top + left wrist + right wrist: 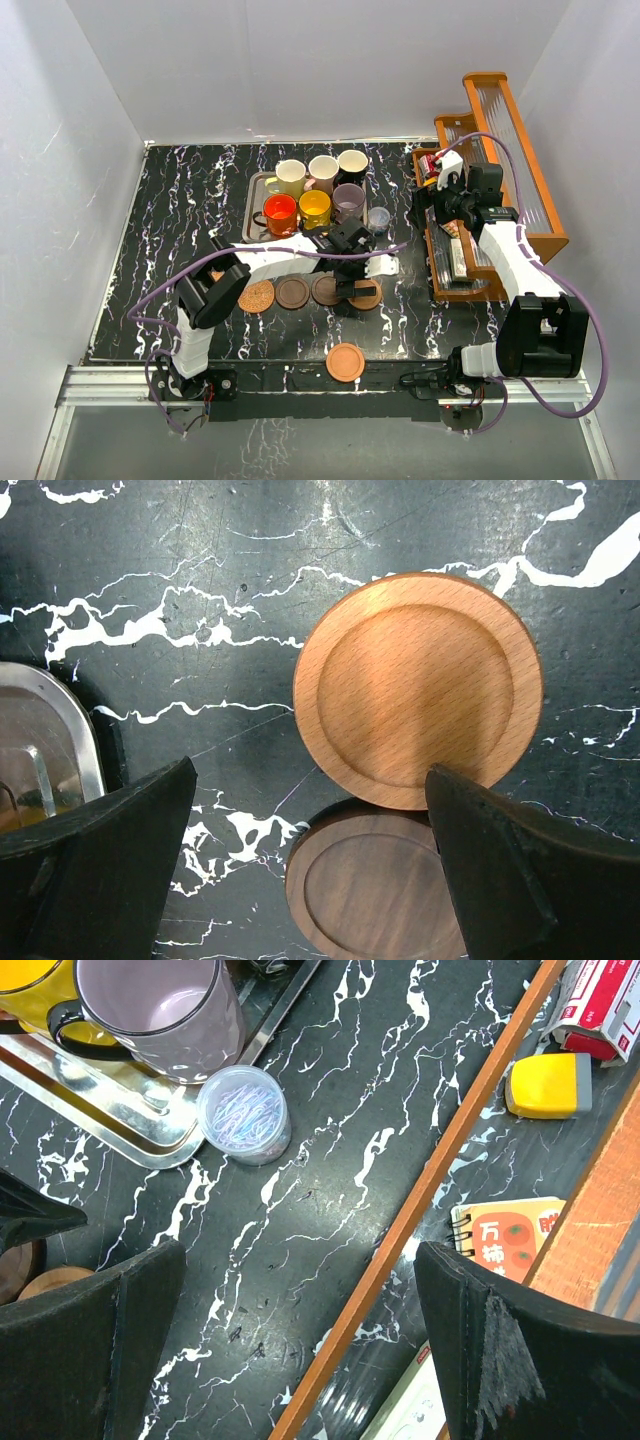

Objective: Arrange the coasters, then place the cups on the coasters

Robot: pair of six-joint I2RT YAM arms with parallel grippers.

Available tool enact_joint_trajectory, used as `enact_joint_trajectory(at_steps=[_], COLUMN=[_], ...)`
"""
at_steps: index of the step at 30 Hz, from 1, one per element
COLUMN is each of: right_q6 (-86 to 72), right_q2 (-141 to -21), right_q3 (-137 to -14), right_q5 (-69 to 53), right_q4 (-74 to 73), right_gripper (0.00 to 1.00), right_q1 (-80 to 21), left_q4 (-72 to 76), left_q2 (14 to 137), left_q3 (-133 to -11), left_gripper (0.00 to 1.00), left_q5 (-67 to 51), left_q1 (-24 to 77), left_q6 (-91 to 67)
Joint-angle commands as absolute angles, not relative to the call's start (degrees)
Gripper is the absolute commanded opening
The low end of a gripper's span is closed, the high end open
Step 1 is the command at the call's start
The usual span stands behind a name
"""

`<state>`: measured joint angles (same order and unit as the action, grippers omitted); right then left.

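Pincers both stand wide and empty. Your left pincer (310,772) hangs with one finger over the pale wooden coaster (418,688), the end of a row on the tabletop (180,200). It seems to touch or overlap the dark coaster (375,890) beside it, though the angle leaves that unsure. One reddish coaster (345,362) lies apart at the near edge, unarranged. All six cups (315,208) wait on the steel tray (252,200). Your right pincer (300,1250) hangs by the wooden rack (487,82), clear of the work.

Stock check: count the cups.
6, all on the steel tray: cream cup, pink cup, black cup behind; red-orange cup, yellow-orange cup, purple-grey cup in front. None looks hidden.
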<state>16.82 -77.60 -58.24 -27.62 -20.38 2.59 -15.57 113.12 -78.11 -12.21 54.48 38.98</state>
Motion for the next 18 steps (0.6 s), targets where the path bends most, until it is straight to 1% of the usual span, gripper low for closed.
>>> enact_joint_trajectory(at_steps=[1,9,14,18], right_q6=[17.14,17.13,17.01,16.71], right_q2=[-75.67,-75.76,-75.84,-75.85], right_q3=[-58.04,-57.96,-58.02,-58.09], right_q5=[-28.32,-28.26,-28.24,-28.87], right_q4=[-18.26,-18.19,-18.1,-18.1], right_gripper=[0.98,0.98,0.98,0.98], right_q1=[2.9,3.26,3.67,4.12], left_q4=[-17.58,-19.46,-22.71,-27.9], left_q2=[111.02,110.58,107.33,104.43], left_q3=[-78.67,-82.86,-80.79,-78.56], left_gripper=[0.99,0.99,0.99,0.99], left_q5=[-12.48,-17.01,-22.6,-29.02], left_q1=[54.2,54.21,54.26,55.19], left_q6=[38.32,34.53,35.69,40.01])
